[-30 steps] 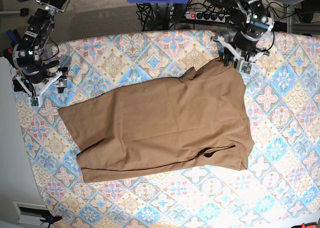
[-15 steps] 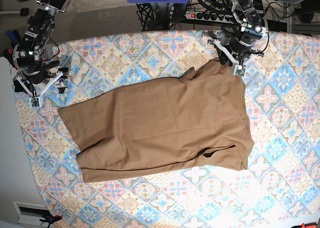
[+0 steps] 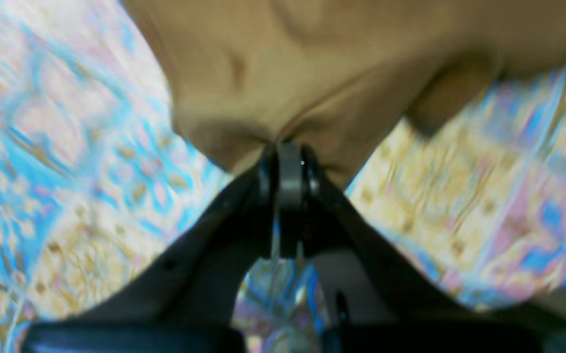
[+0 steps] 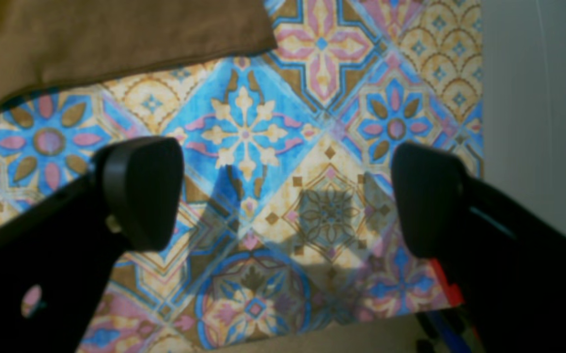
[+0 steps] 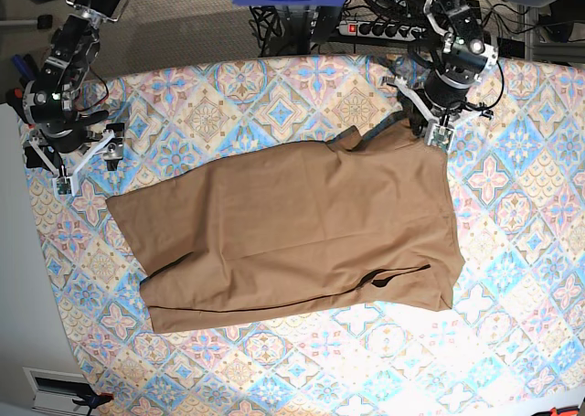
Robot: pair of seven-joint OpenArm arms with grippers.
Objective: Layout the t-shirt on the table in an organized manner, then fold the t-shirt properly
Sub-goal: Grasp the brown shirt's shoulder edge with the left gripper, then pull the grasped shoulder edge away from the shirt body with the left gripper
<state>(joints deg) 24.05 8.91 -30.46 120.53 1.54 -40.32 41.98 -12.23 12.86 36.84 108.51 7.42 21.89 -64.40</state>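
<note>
Left wrist view puts you right on top of the grip: your left gripper [image 3: 290, 157], two matte black arms that taper to a point, has its jaws pressed together on a pinch of the t-shirt [image 3: 341, 73]. The soft tan-brown cloth bunches into a puckered fold at the tips and fans out toward 12 o'clock in shallow creases. Either side of it you see the table [image 3: 67, 162], its printed cover blurred into smears of blue, pink and cream.

On the right wrist view your right gripper [image 4: 283, 196] stands with its fingers [image 4: 140, 196] wide apart, holding nothing. Each is a rounded, smooth black block. Between them the cover shows crisp diamonds and floral medallions, with the fingers' shadows across it. A straight hem of the shirt lies at 11 o'clock, flat on the cloth and apart from both pads. A plain pale surface runs beyond the cover's edge at 3 o'clock.

From the base view the shirt lies mostly flat across the middle of the table, a broad, slightly skewed slab of fabric with a dark crease at about 5 o'clock. Your left gripper [image 5: 431, 128] has it at the 1 o'clock corner. Your right gripper [image 5: 78, 165] hangs at 10 o'clock, near the shirt's corner but clear of it.
</note>
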